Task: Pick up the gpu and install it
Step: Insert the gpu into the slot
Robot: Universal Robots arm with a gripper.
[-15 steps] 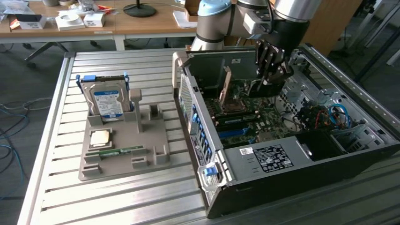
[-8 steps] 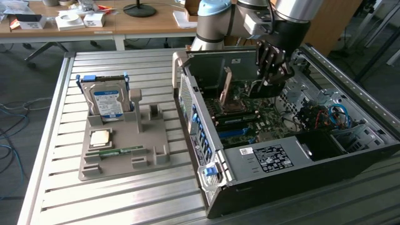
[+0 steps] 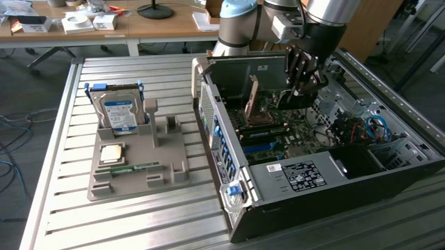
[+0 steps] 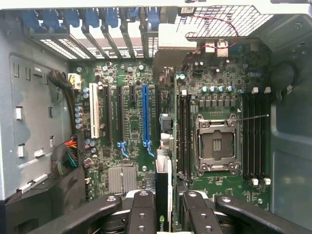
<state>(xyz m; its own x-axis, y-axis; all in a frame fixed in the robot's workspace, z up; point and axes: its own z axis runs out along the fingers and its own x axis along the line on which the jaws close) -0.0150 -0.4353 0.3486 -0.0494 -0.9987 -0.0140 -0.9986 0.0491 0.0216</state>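
The gpu (image 4: pixel 164 187) is a thin dark card seen edge-on, its silver metal end bracket (image 4: pixel 170 44) pointing toward the blue-tabbed rear of the case. My gripper (image 4: pixel 163 217) is shut on it, one black finger (image 4: pixel 141 214) on each side of the card. In the exterior view the gripper (image 3: pixel 304 94) hangs inside the open computer case (image 3: pixel 313 172), holding the gpu (image 3: pixel 278 104) upright above the green motherboard (image 3: pixel 271 138). In the wrist view the card lies alongside the long blue expansion slot (image 4: pixel 145 117), offset from it toward the memory slots.
On the slatted table a grey fixture (image 3: pixel 135 177) holds a silver hard drive (image 3: pixel 120 112), a processor chip (image 3: pixel 111 153) and a green memory stick (image 3: pixel 128 167). Inside the case are the processor socket (image 4: pixel 217 144), several black slots (image 4: pixel 119 114) and a cable bundle (image 4: pixel 68 156).
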